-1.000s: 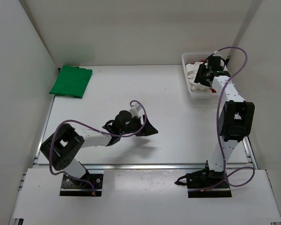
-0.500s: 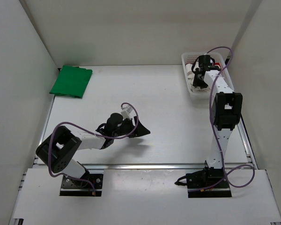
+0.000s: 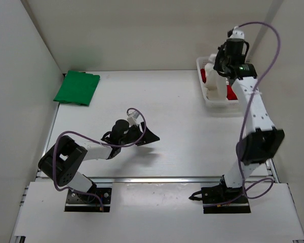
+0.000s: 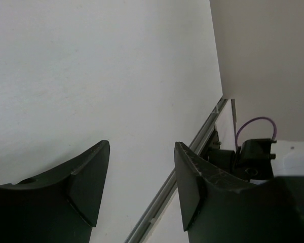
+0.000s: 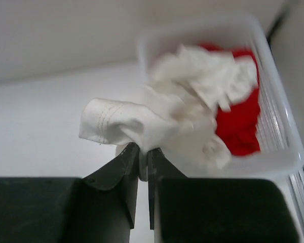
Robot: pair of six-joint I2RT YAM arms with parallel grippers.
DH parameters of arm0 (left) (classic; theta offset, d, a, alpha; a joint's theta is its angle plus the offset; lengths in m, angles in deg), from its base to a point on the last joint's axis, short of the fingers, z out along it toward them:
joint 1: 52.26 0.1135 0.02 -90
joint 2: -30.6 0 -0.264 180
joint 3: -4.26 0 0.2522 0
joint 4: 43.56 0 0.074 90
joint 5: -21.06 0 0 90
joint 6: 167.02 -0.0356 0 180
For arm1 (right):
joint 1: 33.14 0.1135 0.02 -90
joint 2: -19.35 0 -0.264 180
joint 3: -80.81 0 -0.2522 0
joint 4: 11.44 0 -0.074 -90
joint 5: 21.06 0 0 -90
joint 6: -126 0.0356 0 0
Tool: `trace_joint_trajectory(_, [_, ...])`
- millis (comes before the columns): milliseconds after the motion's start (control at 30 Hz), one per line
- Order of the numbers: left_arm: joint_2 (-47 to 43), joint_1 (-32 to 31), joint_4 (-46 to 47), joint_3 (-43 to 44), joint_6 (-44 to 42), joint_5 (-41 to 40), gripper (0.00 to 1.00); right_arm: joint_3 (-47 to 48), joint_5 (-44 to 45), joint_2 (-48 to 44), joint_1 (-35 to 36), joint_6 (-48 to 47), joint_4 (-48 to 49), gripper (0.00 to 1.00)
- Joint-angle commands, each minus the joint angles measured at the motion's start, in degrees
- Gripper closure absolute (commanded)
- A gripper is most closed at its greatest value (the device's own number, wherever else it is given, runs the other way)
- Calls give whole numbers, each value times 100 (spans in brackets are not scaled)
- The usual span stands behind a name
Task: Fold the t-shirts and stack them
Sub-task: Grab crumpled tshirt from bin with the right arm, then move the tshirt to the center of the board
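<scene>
L hand (image 3: 151,137) sits low over mid surface (image 3: 182,111), fingers apart, empty, w/ plenty of bare room around for spreading. Far left corner: green shirt (image 3: 77,87) looks folded, close to side wall. Far right: R hand (image 5: 143,152) clamped on white shirt (image 5: 116,121), held partly out of basket (image 5: 281,147). Red shirt (image 5: 238,126) is inside. Two left to fold + stack.

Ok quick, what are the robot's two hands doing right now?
Left gripper: open, holding nothing.
Right gripper: shut on the white t-shirt.
</scene>
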Motion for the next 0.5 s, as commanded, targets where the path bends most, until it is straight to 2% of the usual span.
trace_joint_trajectory(0, [-418, 308, 55, 58, 107, 150, 36, 108, -544, -1698, 545, 11, 1201, 100])
trace_joint_trajectory(100, [-655, 571, -68, -4, 186, 1, 35, 317, -714, -2464, 1212, -112, 1756, 100])
trace_joint_trajectory(200, [-867, 923, -60, -232, 379, -26, 36, 696, -241, -2755, 2477, -865, 2117, 100])
trace_joint_trajectory(267, [-972, 1186, -86, -372, 476, -17, 36, 828, -64, -2782, 3564, -1400, 2477, 100])
trace_joint_trajectory(300, [-1094, 1275, -86, -434, 555, -26, 36, 977, 6, -2686, 3796, -1587, 2496, 100])
trace_joint_trajectory(333, [-1270, 1406, -69, -469, 573, -17, 36, 1074, -132, -2606, 3937, -1597, 2392, 100])
trace_joint_trajectory(400, [-1463, 1591, -174, -636, 573, -96, 37, 1705, -702, -2291, 3668, -1135, 2075, 100])
trace_joint_trajectory(433, [-1656, 1723, -278, -672, 556, -192, 36, 1960, -1410, -2202, 3553, -862, 1918, 100])
trace_joint_trajectory(467, [-1745, 1846, -366, -750, 538, -202, 36, 2058, -2278, -2053, 3134, -354, 1925, 100])
